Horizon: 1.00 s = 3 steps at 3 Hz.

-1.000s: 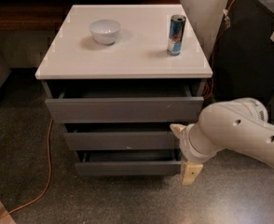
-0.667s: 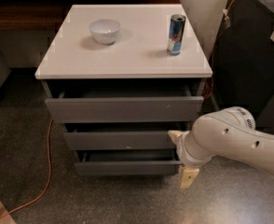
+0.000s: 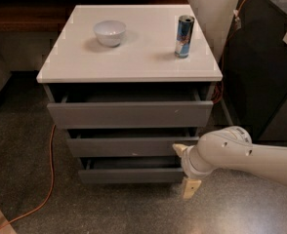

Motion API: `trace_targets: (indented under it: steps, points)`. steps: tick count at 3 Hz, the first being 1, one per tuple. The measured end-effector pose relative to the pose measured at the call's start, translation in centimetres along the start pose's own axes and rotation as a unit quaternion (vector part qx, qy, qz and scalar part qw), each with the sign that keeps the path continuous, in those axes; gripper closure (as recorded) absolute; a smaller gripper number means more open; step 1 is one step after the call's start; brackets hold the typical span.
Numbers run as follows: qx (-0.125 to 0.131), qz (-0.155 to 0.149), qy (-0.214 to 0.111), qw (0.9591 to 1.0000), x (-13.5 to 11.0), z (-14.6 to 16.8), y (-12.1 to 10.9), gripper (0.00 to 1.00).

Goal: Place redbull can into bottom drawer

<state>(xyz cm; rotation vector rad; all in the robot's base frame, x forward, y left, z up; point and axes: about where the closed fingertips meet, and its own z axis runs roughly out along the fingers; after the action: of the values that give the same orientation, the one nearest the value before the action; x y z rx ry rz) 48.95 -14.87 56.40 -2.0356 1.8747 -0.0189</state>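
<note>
Pincer (image 3: 181, 172) sits low at the right end of the bottom drawer (image 3: 129, 175), fingers spread and gripping nothing. I can't tell whether it touches the front. The can (image 3: 184, 29) stands upright on the worktop (image 3: 133, 57), well above it, but I'd move lower and to the left next, along the bottom drawer.

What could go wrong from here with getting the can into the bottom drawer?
1. The gripper is low at the right front corner of the bottom drawer, open and empty. Rising to the can later, it could catch the middle drawer or top drawer, which stick out above.
2. The bottom drawer shows only a narrow gap, so the can may not fit in.
3. The can is tall and slim, near the right edge of the tabletop. A glancing touch could tip it off.
</note>
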Motion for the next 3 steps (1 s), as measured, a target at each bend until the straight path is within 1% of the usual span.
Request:
trace_targets:
  steps: [1,2,3]
  points:
    - [-0.001,0.000,-0.025,0.9997,0.2,4.2,-0.1,0.00]
    - [0.003,-0.002,-0.046,0.9989,0.2,8.2,-0.1,0.00]
    - [0.009,-0.002,-0.063,0.9980,0.0,11.3,-0.2,0.00]
